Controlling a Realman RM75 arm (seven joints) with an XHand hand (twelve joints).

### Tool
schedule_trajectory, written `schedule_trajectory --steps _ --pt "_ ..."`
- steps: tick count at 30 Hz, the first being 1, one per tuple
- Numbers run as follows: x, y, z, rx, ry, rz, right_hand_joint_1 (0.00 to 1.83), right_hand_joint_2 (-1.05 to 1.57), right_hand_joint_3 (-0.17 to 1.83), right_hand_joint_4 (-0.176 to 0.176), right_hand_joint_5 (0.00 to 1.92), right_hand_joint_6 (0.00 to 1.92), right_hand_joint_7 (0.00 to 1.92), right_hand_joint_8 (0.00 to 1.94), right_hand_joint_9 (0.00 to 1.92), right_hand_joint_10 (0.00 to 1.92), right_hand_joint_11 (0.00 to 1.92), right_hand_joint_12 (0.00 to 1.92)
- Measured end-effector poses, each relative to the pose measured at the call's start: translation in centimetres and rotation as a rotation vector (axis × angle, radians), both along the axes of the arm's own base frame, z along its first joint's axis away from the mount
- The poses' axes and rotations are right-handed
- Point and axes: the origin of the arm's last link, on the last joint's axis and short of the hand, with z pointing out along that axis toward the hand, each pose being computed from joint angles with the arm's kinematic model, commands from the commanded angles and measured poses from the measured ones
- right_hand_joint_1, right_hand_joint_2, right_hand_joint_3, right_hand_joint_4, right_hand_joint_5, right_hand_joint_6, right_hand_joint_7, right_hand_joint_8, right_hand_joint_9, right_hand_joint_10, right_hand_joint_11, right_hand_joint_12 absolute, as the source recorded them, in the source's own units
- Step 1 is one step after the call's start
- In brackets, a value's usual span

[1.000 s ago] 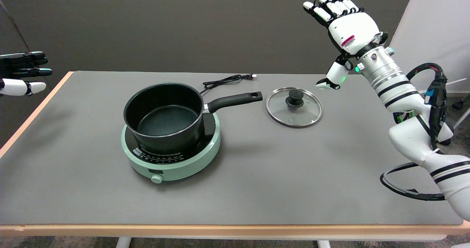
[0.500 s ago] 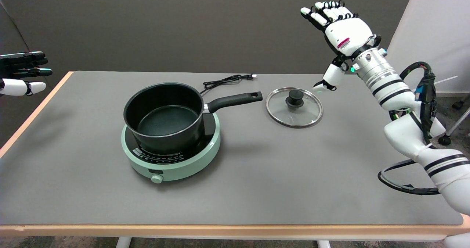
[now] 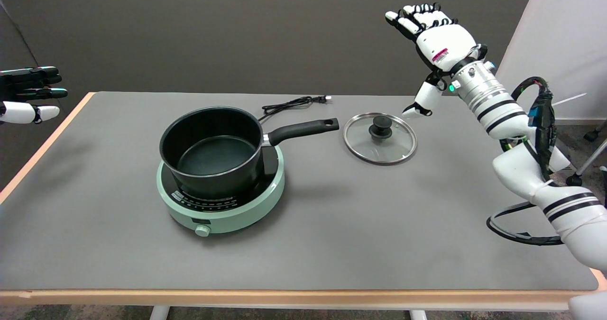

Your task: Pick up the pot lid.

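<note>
The glass pot lid (image 3: 380, 139) with a metal rim and a black knob (image 3: 381, 126) lies flat on the grey table, right of the pot's handle. My right hand (image 3: 438, 42) hangs in the air above and to the right of the lid, fingers spread and pointing up and left, thumb tip pointing down near the lid's far right rim. It holds nothing and does not touch the lid.
A black pot (image 3: 212, 150) sits on a mint-green induction cooker (image 3: 222, 194) left of the lid, its handle (image 3: 303, 129) pointing at the lid. A black power cord (image 3: 290, 104) lies behind. The idle left hand (image 3: 27, 94) hovers at the far left.
My right hand has drifted slightly left and a little lower toward the lid, staying spread. The lid and pot have not moved.
</note>
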Motion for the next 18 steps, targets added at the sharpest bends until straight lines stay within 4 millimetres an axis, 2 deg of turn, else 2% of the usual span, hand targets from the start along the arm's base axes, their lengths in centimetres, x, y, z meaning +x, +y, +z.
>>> schedule_trajectory --steps 5,6,7,18 --pt "0.26 0.03 -0.11 0.009 0.009 0.009 1.15 -0.41 0.82 0.176 0.07 0.07 0.07 0.07 0.07 0.07 0.07 0.07" --pt "0.31 0.04 -0.12 0.010 0.011 0.011 0.83 0.53 0.83 0.136 0.56 0.33 0.58 0.21 0.61 0.39 0.36 0.61" --pt "0.38 0.05 -0.13 0.012 0.013 0.014 0.77 0.72 0.84 0.128 0.66 0.38 0.69 0.24 0.72 0.46 0.42 0.73" --pt "0.83 0.14 -0.23 0.022 0.022 0.030 0.78 0.73 0.84 0.135 0.66 0.39 0.73 0.26 0.73 0.48 0.43 0.74"
